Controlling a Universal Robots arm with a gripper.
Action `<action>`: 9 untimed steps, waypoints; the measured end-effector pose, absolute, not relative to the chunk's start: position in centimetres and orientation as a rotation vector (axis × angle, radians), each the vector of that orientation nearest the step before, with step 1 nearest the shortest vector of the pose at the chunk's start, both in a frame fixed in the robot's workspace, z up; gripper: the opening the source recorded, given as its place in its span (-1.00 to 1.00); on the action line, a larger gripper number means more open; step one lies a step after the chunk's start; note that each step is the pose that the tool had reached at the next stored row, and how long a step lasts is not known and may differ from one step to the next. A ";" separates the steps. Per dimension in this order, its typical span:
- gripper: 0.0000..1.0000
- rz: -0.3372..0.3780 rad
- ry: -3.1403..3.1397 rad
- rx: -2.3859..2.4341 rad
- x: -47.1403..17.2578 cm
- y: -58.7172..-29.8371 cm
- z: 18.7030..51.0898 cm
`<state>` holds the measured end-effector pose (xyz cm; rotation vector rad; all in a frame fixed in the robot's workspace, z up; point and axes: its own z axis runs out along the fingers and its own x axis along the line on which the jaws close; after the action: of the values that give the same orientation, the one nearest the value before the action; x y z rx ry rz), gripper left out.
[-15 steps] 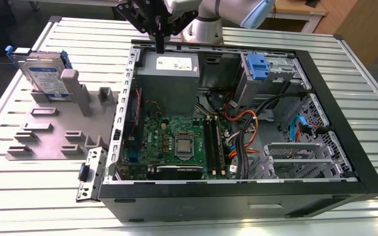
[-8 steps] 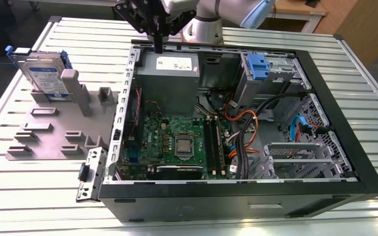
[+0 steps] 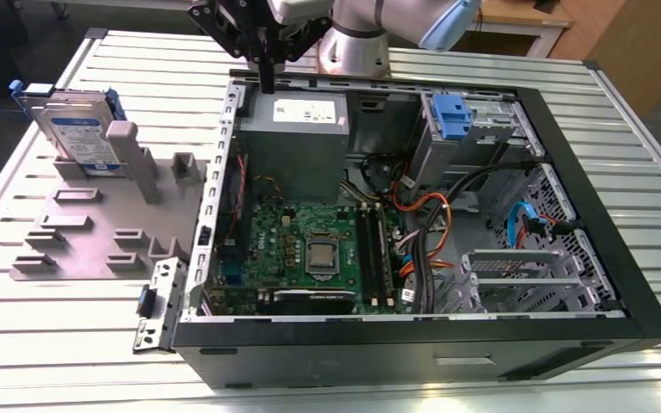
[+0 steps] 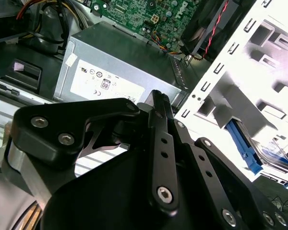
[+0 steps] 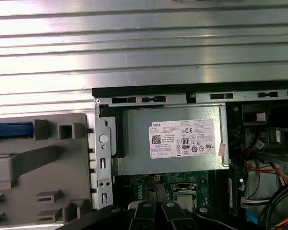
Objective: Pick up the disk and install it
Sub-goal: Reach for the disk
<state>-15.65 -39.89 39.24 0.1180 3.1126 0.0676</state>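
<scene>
1. The computer case (image 3: 423,344) is lying open on the table (image 3: 606,112), its motherboard (image 3: 307,249) facing up.
2. At ten o'clock in the exterior view, the disk (image 3: 78,133) is standing on edge in a grey fixture (image 3: 89,232), untouched.
3. At twelve o'clock, the end effector (image 3: 268,84) is hovering above the power supply (image 3: 296,129), fingers pressed together, gripping nothing.
4. Picking well, I judge, is calling for spread fingers descending squarely over the disk's flat faces, avoiding the fixture posts.

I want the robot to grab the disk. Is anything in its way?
Nothing visible does. The gripper hangs above the power supply box inside the open computer case; the disk stands upright in the grey holder on the exterior view's left, its top uncovered.
</scene>
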 end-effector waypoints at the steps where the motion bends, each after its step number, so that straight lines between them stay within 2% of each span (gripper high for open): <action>1: -0.79 0.068 3.113 0.118 -15.6 -39.9 39.2; 9: -0.79 0.068 3.112 0.118 -16.0 -39.9 39.2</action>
<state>-16.01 -39.89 39.22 0.1180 3.1125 0.0676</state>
